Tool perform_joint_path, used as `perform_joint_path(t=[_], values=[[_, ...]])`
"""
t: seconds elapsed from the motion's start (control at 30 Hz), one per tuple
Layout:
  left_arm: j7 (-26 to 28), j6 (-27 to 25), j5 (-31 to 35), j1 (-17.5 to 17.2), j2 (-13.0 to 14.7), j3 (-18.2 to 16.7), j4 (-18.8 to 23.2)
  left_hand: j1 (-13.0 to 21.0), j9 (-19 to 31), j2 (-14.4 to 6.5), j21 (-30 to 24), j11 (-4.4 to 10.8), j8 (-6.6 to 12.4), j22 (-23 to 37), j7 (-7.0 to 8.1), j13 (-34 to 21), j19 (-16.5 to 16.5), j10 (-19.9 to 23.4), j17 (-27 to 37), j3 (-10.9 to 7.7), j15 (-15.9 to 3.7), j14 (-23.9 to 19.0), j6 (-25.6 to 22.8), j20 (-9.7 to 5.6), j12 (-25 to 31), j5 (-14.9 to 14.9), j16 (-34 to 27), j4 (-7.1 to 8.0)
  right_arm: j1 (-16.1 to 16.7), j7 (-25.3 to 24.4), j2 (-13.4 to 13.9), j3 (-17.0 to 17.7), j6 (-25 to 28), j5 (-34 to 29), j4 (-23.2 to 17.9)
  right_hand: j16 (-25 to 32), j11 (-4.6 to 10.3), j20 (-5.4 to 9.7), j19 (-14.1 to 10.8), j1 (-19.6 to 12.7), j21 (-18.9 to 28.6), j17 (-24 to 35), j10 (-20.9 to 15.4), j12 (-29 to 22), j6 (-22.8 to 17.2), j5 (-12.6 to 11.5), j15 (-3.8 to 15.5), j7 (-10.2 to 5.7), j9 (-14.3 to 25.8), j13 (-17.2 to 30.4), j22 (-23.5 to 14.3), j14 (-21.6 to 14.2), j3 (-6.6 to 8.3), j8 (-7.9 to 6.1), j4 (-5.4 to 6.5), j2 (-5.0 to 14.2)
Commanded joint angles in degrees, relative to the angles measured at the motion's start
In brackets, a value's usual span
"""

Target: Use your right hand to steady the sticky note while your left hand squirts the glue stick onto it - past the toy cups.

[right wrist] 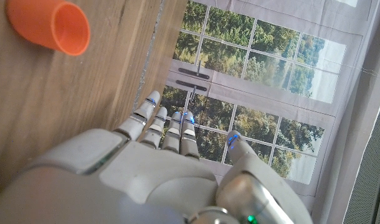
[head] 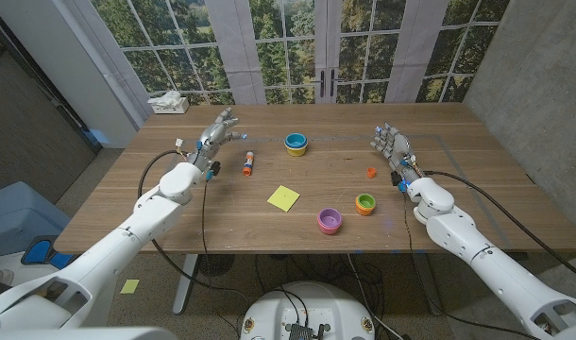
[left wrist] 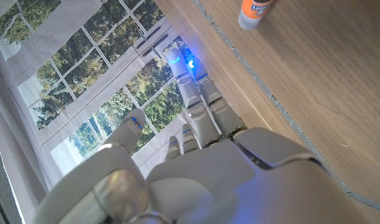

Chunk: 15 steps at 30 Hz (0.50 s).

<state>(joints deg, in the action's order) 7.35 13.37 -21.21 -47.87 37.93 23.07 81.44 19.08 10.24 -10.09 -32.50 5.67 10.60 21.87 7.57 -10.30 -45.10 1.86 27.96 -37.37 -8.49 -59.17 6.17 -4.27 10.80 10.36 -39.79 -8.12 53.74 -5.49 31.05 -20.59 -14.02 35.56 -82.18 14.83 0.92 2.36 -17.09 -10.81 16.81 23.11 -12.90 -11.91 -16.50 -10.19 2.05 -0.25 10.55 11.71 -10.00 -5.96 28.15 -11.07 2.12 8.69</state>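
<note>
matt wooden table (head: 477, 189), grained

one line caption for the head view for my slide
Both robot hands, left and right, open and empty, flanking a glue stick, yellow sticky note and toy cups on the wooden table.

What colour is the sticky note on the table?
Yellow sticky note, clearest in the head view.

A small orange cap (head: 371, 172) lies right of centre on the wooden surface (head: 477, 203); a white tissue box (head: 168, 103) sits at the far left corner.
</note>
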Motion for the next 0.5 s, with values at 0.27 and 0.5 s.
perform_joint_path(t=[0.27, 0.5], values=[[2.2, -10.0, 11.5, 1.7, 7.2, 1.9, 7.5, 15.1, 0.1, 3.4, -18.3, 5.52, 1.91, 14.5, 2.55, -0.1, -10.5, 8.3, 4.8, -0.44, -4.21, -14.7, -9.4, -7.94, 0.7, -0.1, -13.1, -3.59, 2.0, -3.6, -0.2, 0.2, -0.1, -1.6, -2.7, 0.3, -0.02, 1.32, -0.5, -0.1, -0.2, 0.1, -0.5, -0.1, -0.3, -0.1, 2.15, -0.23, 0.1, 0.1, -0.3, -0.9, 0.0, -0.21, -0.35, 0.91], [1.1, -17.9, 19.9, 3.4, 12.4, 4.0, 13.7, 33.4, 0.3, 9.8, -23.2, 6.02, 0.83, 16.5, 4.88, -0.5, -5.1, 7.3, 4.4, 4.65, -4.23, -11.5, -14.7, -8.01, 0.3, -0.6, -16.7, -2.57, 3.3, -4.7, -0.1, 0.7, -0.6, -1.8, -4.0, 0.3, 0.0, 1.22, -0.6, 0.0, -0.3, 0.0, -0.5, -0.1, -0.2, -0.1, 2.05, -0.15, 0.1, 0.1, -0.3, -0.9, -0.17, -0.17, -0.35, 0.74]])
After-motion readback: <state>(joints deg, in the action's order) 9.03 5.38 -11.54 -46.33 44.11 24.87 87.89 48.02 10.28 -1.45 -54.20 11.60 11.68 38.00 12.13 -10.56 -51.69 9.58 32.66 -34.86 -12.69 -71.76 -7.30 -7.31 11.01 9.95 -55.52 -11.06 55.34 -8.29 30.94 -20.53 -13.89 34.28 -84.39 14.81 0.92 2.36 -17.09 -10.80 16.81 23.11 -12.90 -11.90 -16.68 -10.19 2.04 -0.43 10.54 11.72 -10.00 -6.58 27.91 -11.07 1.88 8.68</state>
